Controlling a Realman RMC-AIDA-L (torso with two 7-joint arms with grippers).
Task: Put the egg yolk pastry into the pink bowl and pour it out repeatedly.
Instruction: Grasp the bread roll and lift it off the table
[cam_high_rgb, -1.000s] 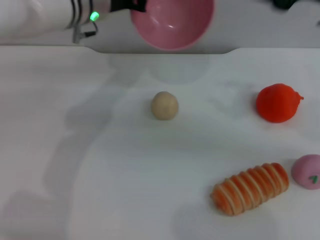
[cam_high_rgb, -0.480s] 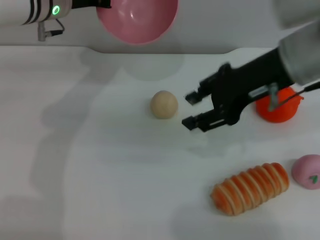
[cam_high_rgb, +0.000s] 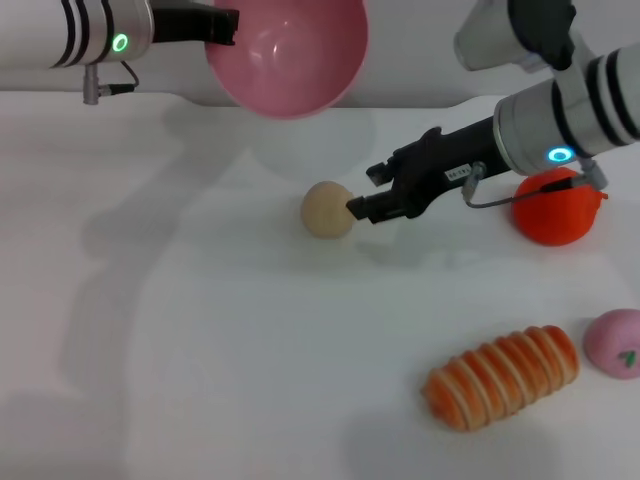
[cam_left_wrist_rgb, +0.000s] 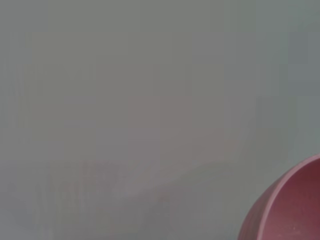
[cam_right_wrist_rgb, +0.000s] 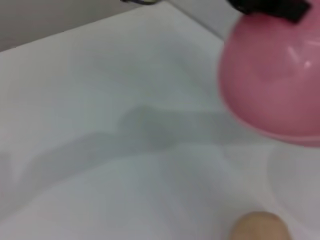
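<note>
- The pink bowl (cam_high_rgb: 287, 52) is held by its rim in the closed fingers of the left gripper (cam_high_rgb: 222, 26), raised above the far edge of the white surface (cam_high_rgb: 200, 350) and tilted, its inside empty.
- The egg yolk pastry (cam_high_rgb: 327, 209) is seen lying on the surface, below the bowl.
- The right gripper (cam_high_rgb: 365, 192) is reached in from the right, its fingers open, with the lower fingertip (cam_high_rgb: 356, 210) still well above the pastry.
- A red fruit (cam_high_rgb: 556, 208), a striped bread roll (cam_high_rgb: 502, 376) and a pink bun (cam_high_rgb: 615, 342) are left on the right.
</note>
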